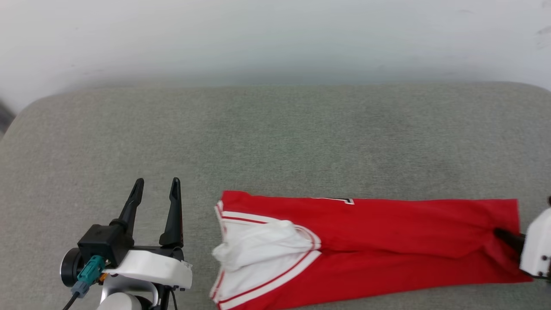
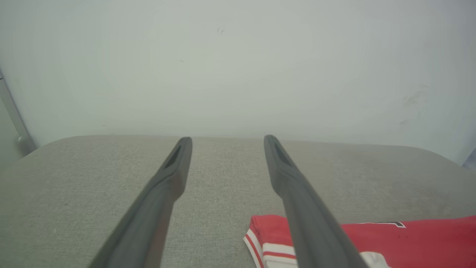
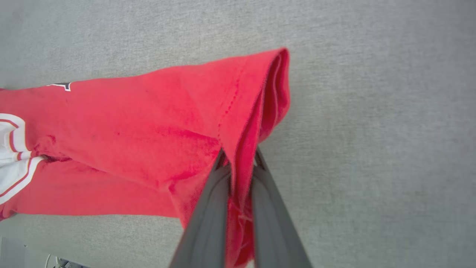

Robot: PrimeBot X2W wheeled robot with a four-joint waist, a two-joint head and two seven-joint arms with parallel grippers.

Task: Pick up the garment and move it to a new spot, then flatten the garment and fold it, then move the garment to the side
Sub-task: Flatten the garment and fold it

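**Grey padded surface (image 1: 275, 142), garment (image 1: 387, 241) in a long band**

Lies low in the head view, from 6 o'clock to 4 o'clock, doubled lengthwise, white sleeve (image 1: 262, 247) bunched on its 9 o'clock end. At the 3 o'clock end, right gripper (image 3: 240, 156) closed narrow on the hem, several red layers pinched and raised a little. At 7 o'clock, left gripper (image 1: 157, 183) spread wide, holding nothing, near the sleeve end but apart.

Probably the fold of the hem end over toward the sleeve end. To do it well: keep every layer in the pinch, lift only enough to clear the cloth below, carry straight toward 9 o'clock, lay edge on edge. Perhaps hold the sleeve end down with the free gripper.
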